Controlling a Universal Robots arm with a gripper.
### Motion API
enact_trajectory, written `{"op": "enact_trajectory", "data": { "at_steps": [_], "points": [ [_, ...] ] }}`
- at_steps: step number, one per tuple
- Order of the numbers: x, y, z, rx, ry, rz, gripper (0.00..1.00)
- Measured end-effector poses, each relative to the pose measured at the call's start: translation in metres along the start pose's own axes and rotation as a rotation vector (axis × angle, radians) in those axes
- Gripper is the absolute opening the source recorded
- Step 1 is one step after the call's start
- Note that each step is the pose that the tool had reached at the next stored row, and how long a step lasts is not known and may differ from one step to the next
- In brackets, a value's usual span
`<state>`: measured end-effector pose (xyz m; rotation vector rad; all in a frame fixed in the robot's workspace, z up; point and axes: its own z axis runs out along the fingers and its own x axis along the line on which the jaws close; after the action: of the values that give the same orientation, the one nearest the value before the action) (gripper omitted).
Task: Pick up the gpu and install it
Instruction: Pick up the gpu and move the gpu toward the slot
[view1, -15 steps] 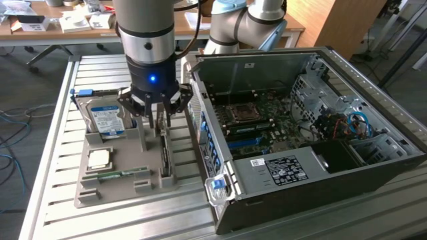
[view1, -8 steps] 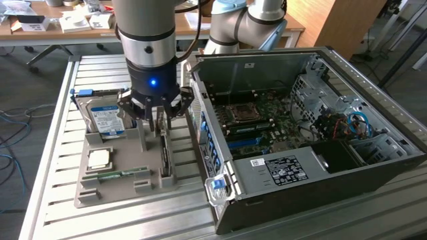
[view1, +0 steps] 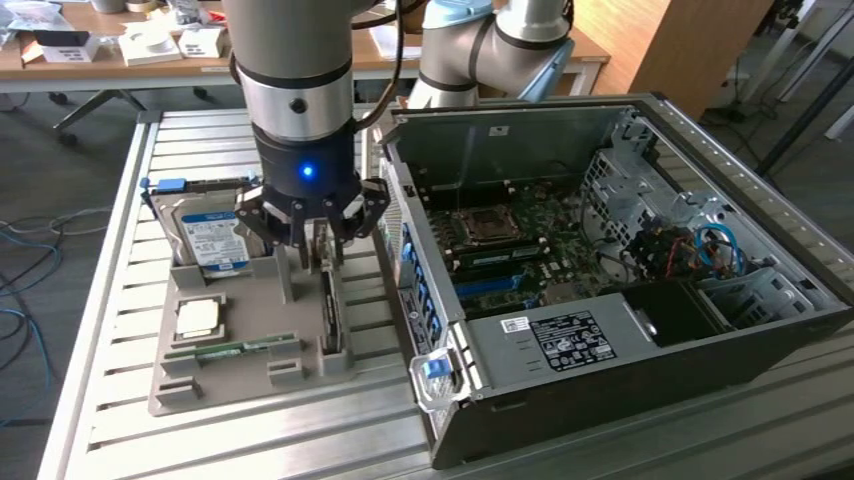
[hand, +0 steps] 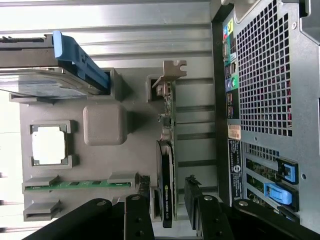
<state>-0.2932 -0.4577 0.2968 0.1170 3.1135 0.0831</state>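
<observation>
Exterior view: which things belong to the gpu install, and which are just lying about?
Job: gpu, on edge in the gray holder; open gripper right over it; open computer case.
Lying about: hard drive, processor chip, green memory stick.

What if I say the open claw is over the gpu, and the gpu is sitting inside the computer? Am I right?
Not quite. The gpu is not inside the computer; it stands on edge in the grey holder beside it, as the wrist view shows. The open claw is over the gpu, as you said.
</observation>
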Motion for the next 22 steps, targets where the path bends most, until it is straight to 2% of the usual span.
{"op": "enact_trajectory", "data": {
  "at_steps": [9,16,22],
  "points": [
    [-0.005,-0.005,0.0015,-0.0002,0.0005,0.0,0.42],
    [-0.005,-0.0058,0.0103,-0.0002,0.0005,0.0,0.42],
    [-0.006,-0.0058,0.0112,-0.0003,0.0005,0.0,0.42]
  ]
}}
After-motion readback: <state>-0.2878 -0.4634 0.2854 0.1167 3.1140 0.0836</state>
